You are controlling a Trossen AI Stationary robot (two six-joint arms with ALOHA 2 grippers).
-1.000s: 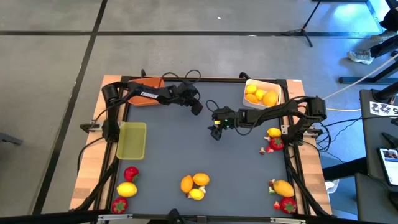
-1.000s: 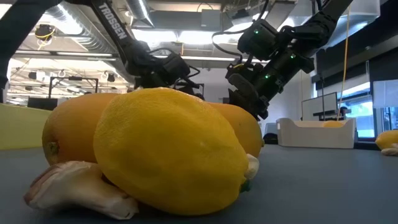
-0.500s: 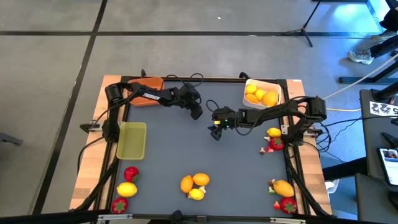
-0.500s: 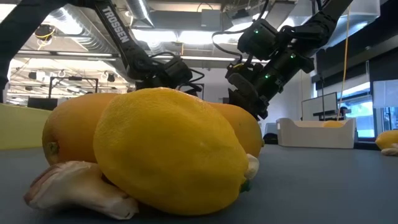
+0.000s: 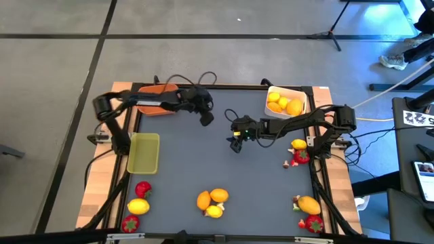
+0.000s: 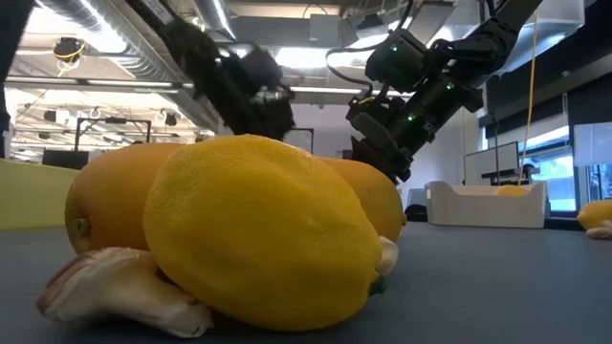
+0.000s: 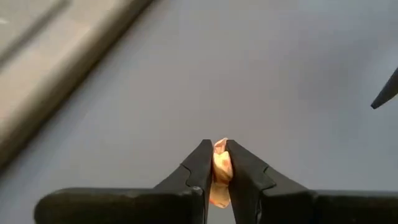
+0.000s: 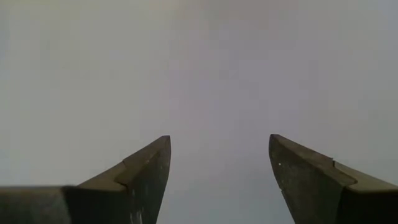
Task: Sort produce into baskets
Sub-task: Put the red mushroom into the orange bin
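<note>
My left gripper (image 5: 207,118) hangs above the table's far left part, just right of the orange basket (image 5: 157,103). It is shut on a tiny pale-orange bit of produce (image 7: 219,163). My right gripper (image 5: 235,144) stands open over bare table near the middle, with nothing between its fingers (image 8: 149,168). The white basket (image 5: 285,100) at the far right holds several yellow and orange citrus fruits. The yellow-green basket (image 5: 144,152) lies at the left. A lemon (image 6: 263,234), two oranges (image 6: 110,205) and a pale bit (image 6: 124,287) lie together at the near middle. My left gripper pinches the tiny pale-orange bit (image 7: 219,155) between its two fingers, close to their free ends. The fingers slant down from the table's left side. The bit is lifted clear of the table.
Strawberries and a lemon (image 5: 138,206) lie at the near left corner. A lemon (image 5: 298,144) and a strawberry (image 5: 300,157) lie at the right edge, and a lemon (image 5: 308,205) with a strawberry (image 5: 313,223) at the near right. Bare table spans the middle.
My left gripper has risen from the table and drawn back a little toward the table's left edge and the orange basket, rolling somewhat as it went. My right gripper has kept still.
</note>
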